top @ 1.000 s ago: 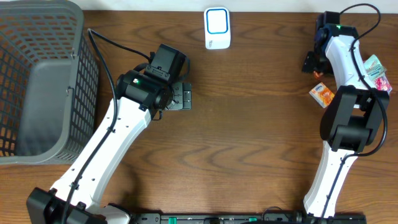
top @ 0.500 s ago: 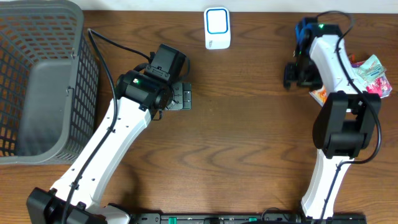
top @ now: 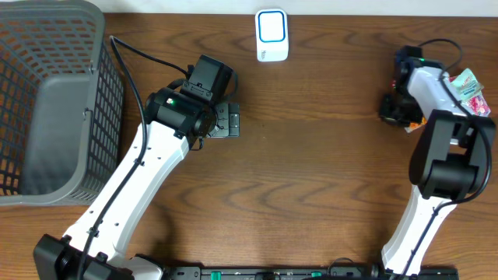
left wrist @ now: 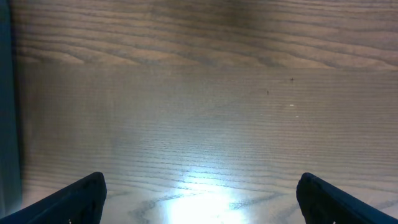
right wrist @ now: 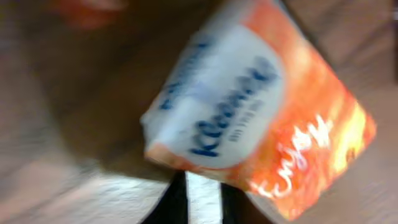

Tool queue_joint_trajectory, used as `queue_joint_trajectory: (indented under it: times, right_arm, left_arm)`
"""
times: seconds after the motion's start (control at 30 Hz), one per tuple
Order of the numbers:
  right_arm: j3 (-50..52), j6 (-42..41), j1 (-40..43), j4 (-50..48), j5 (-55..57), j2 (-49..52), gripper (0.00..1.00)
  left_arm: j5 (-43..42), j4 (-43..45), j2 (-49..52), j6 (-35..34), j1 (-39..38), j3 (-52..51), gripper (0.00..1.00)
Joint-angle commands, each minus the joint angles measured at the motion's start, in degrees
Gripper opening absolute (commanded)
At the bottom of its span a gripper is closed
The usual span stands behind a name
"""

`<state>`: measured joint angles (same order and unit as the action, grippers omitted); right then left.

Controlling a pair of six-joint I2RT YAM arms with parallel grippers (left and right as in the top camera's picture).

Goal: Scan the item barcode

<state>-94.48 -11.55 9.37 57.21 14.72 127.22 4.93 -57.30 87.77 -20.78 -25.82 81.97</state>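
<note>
An orange and white tissue pack (right wrist: 249, 118) fills the right wrist view, blurred and tilted. My right gripper (right wrist: 204, 186) has its two dark fingers drawn close together at the pack's lower edge, shut on it. Overhead, the right gripper (top: 393, 109) sits at the table's right side and the arm hides part of the pack. A white scanner (top: 271, 35) with a blue ring stands at the back middle. My left gripper (top: 226, 120) rests left of centre, and the left wrist view shows that gripper (left wrist: 200, 186) wide open over bare wood.
A large grey mesh basket (top: 47, 101) takes up the left end of the table. Colourful packets (top: 469, 84) lie at the far right edge beside the right arm. Brown wood stretches between the two arms.
The right arm swung left, then back right and down onto the tissue pack, and its jaws closed. Part of the pack still shows overhead. The left arm has not moved.
</note>
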Motion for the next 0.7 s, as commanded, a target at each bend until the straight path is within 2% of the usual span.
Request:
queue_joint_trajectory:
  times: [0.0,0.17,0.3,0.47,0.67]
  right_arm:
    - [-3.4,-0.4,1.4,2.2,1.6,-0.3,0.27]
    - [-14.1,-1.1,0.3,11.8,1.4,-1.7,0.37]
    - [-20.1,-1.9,-1.5,18.9,-2.2,-6.6,0.45]
    - [-20.2,-2.2,-4.8,21.6,-10.7,-16.8,0.5]
    - [-19.5,-3.4,-13.0,29.9,-11.2,-28.4,0.52]
  left_arm:
    - [1.1,-0.3,0.0,-0.3,0.0,-0.1,0.98]
    - [1.1,-0.3,0.0,-0.3,0.0,-0.1,0.98]
    - [1.1,-0.3,0.0,-0.3,0.0,-0.1,0.98]
    - [1.1,-0.3,0.0,-0.3,0.0,-0.1,0.98]
    - [1.1,-0.3,0.0,-0.3,0.0,-0.1,0.98]
